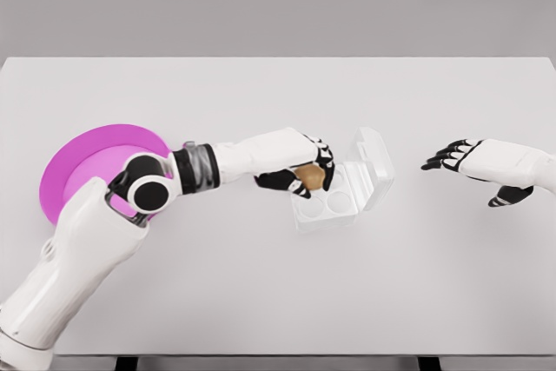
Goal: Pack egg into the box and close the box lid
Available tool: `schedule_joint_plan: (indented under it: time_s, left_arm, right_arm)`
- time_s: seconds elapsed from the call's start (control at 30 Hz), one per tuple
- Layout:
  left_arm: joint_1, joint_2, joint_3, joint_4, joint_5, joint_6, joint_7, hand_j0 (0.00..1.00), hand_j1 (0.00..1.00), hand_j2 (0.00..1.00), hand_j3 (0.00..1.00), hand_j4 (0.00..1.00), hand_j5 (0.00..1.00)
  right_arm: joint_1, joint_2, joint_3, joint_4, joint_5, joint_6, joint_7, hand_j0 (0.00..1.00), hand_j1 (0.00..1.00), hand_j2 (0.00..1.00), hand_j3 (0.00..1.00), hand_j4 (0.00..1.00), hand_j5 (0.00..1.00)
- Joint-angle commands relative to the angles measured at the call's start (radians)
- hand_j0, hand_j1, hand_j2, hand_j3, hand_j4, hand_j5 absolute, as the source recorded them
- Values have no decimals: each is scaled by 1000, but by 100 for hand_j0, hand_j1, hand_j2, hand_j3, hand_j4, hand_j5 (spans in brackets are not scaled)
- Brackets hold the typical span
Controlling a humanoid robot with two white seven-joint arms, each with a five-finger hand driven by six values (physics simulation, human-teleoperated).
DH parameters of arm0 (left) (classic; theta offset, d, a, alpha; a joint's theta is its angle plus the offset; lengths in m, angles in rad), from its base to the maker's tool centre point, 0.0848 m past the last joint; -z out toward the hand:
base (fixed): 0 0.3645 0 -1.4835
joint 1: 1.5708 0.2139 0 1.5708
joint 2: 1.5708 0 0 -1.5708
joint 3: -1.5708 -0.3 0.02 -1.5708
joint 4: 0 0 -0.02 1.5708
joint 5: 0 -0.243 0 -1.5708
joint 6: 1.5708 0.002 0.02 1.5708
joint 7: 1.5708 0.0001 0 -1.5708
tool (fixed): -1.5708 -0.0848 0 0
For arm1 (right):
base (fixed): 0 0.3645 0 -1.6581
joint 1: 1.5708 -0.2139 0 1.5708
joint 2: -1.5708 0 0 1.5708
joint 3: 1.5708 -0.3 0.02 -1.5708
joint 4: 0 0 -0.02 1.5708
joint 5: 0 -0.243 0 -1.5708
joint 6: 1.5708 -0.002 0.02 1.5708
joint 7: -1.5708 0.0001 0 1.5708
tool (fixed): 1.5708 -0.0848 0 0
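A brown egg is held in my left hand, whose black fingers curl around it. The hand hovers over the left, far part of a white egg box, which lies open on the table with round cups showing. Its lid stands raised on the right side, tilted back. My right hand floats to the right of the box, apart from it, fingers spread and holding nothing.
A magenta plate lies at the table's left, partly hidden behind my left elbow. The white table stretches wide around the box, with its front edge near the bottom of the view.
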Motion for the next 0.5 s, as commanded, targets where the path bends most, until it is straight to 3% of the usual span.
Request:
schedule_joint_plan:
  time_s: [0.0,0.37,0.43,0.47]
  left_arm:
    - [-3,-17,-4,30,4,0,1,34,34,34,34,34,34]
    - [-23,-55,-18,79,-23,-9,1,41,41,41,41,41,41]
    - [-23,-55,-18,80,-32,-11,1,51,51,51,51,51,51]
    - [-23,-58,-18,80,-43,-11,1,63,63,63,63,63,63]
  right_arm:
    - [0,0,0,-3,-5,3,0,100,100,100,100,100,100]
    - [0,0,2,-30,-7,3,0,100,100,100,100,100,100]
    - [0,0,2,-32,-7,3,0,100,100,100,100,100,100]
    - [0,0,2,-34,-8,3,0,100,100,100,100,100,100]
